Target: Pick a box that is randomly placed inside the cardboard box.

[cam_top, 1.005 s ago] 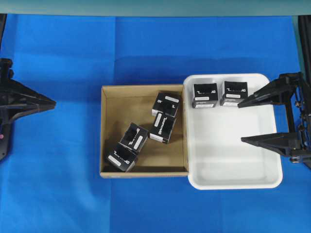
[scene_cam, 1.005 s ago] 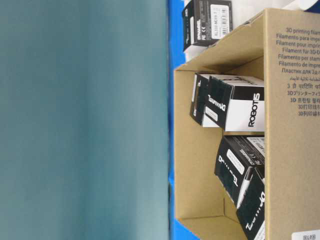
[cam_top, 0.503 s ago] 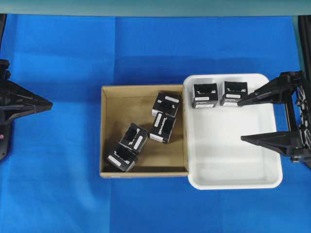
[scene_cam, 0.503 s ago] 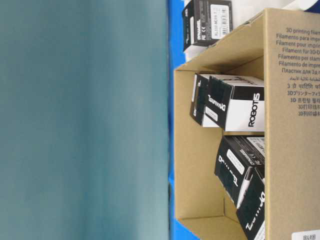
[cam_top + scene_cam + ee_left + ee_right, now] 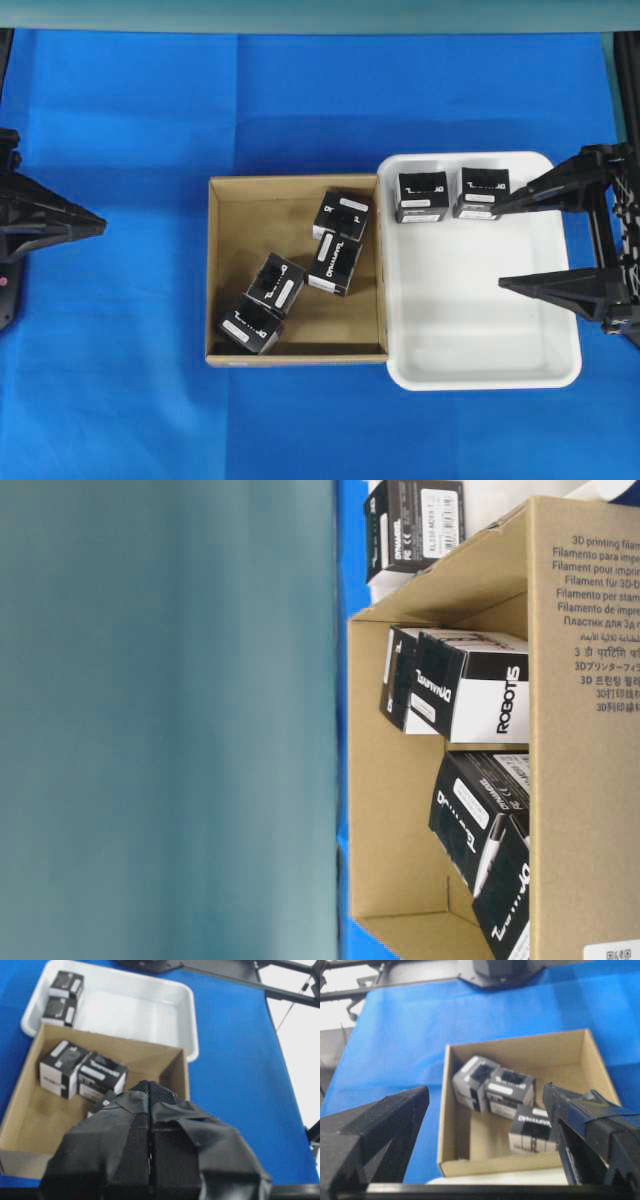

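While four black boxes lie loose inside the brown cardboard box, two more sit in the white tray touching its right wall. Over the tray's right edge, the right gripper hangs wide open and empty. Far left, the left gripper is closed on nothing.

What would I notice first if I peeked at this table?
Probably the brown cardboard box in the middle of the bright blue cloth, with four small black boxes jumbled inside. Beside it on the right sits a white tray with two more black boxes lined up along its far edge. The right gripper is wide open over the tray's right side.
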